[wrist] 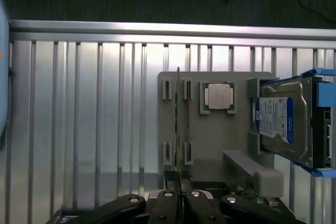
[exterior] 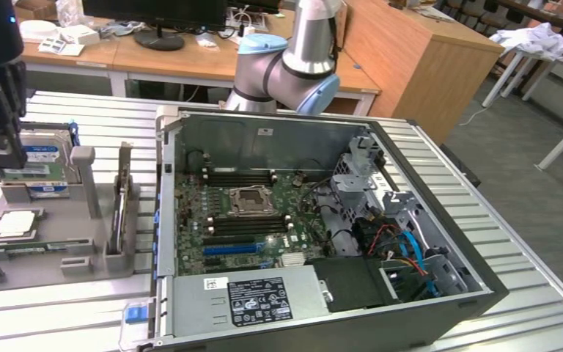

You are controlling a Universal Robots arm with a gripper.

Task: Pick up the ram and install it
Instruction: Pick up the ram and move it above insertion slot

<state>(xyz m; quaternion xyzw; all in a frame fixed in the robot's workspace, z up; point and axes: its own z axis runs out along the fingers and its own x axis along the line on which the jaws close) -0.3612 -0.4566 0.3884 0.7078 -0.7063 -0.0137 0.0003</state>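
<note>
Ribbed metal table (exterior: 67,315); beyond its far edge stand wooden desks (exterior: 164,62) with a monitor (exterior: 159,15) (screen dark), a tall wooden cabinet (exterior: 418,66), grey floor (exterior: 501,128), and a white cloth (exterior: 536,37).

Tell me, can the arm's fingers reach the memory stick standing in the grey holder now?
No. The memory stick stands on edge in the holder, its upper edge bare; the chip and hard drive sit aside. The fingers, though, are shut on another memory stick.

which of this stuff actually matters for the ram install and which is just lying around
For the job: ram; black memory slots; open pc case.
Just lying about: hard drive; processor chip.
</note>
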